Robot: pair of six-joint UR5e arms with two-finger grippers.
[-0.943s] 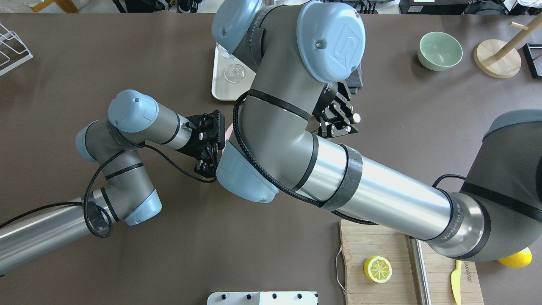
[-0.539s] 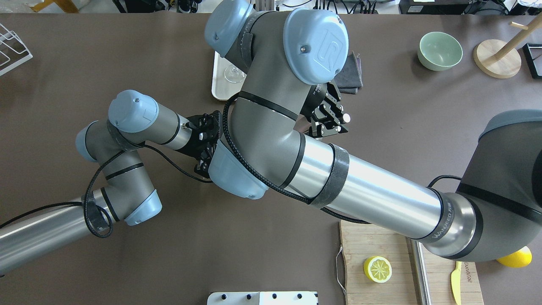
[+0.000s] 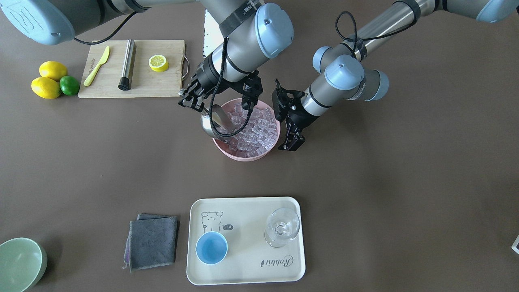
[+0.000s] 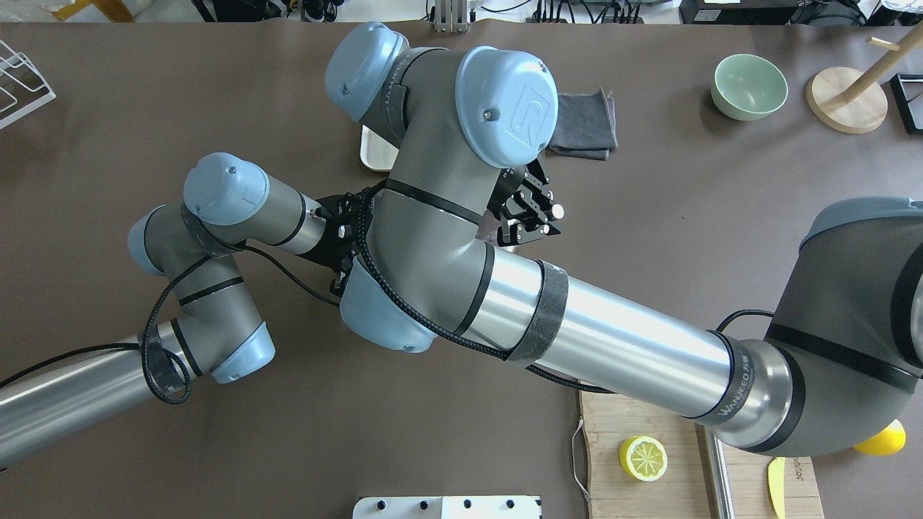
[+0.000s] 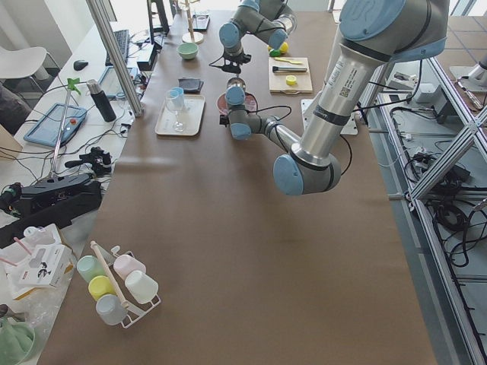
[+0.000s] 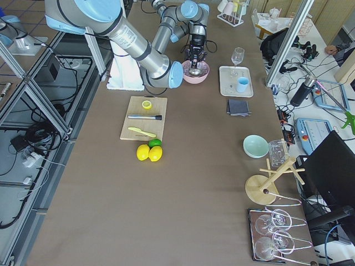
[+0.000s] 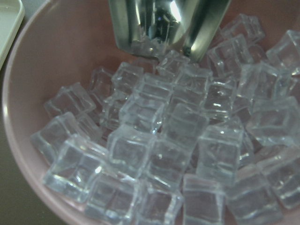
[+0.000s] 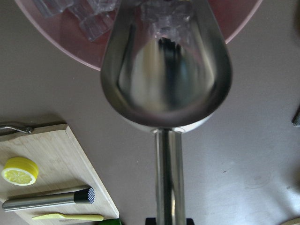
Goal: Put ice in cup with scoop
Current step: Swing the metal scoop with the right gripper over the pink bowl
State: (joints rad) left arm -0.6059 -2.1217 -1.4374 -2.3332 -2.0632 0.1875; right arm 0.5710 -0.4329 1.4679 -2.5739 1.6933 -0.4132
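Note:
My right gripper (image 3: 191, 101) is shut on the thin handle of the steel scoop (image 3: 215, 122). The scoop's deep bowl (image 8: 166, 79) tilts over the near rim of the pink bowl (image 3: 243, 157), its front edge touching the ice (image 3: 254, 130). The scoop is almost empty, with a few cubes at its lip. The left wrist view shows the ice (image 7: 159, 140) piled high and the scoop (image 7: 164, 23) at the far side. My left gripper (image 3: 292, 142) stands open just outside the bowl's other rim. The light-blue cup (image 3: 211, 247) stands empty on the cream tray (image 3: 284, 267).
A clear stemmed glass (image 3: 282, 227) shares the tray. A grey cloth (image 3: 153, 241) lies beside it and a pale green bowl (image 3: 20, 263) sits at the corner. A cutting board (image 3: 105, 87) holds a lemon half, a steel cylinder and a yellow knife; lemons and a lime (image 3: 50, 83) lie beside it.
My right arm has swung left in the overhead view, carrying the scoop toward the pink bowl and hiding the tray. My left arm has not moved.

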